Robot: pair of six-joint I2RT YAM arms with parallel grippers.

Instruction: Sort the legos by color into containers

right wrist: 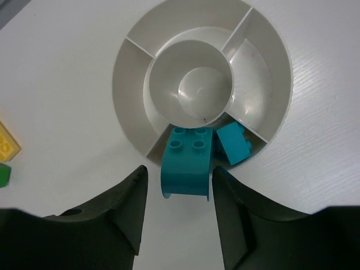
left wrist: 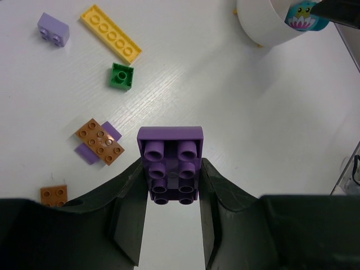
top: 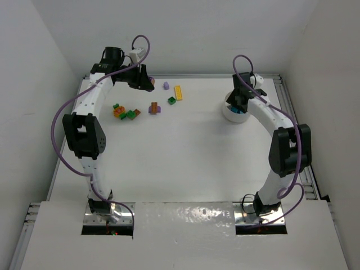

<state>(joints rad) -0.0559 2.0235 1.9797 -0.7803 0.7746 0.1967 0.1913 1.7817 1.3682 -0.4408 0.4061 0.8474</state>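
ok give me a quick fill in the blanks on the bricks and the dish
1. The left gripper is shut on a brick coloured ___.
2. The arched brick and the small brick at the white dish are both ___.
3. The dish's centre cup is ___.
4. The green brick lies nearest a long brick coloured ___.
Missing words: purple, teal, empty, yellow.

White table (top: pixel 185 163), scattered legos (top: pixel 178 93), dish (right wrist: pixel 130 79)

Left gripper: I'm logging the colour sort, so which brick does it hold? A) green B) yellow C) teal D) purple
D: in the left wrist view the left gripper clamps a purple brick from both sides.
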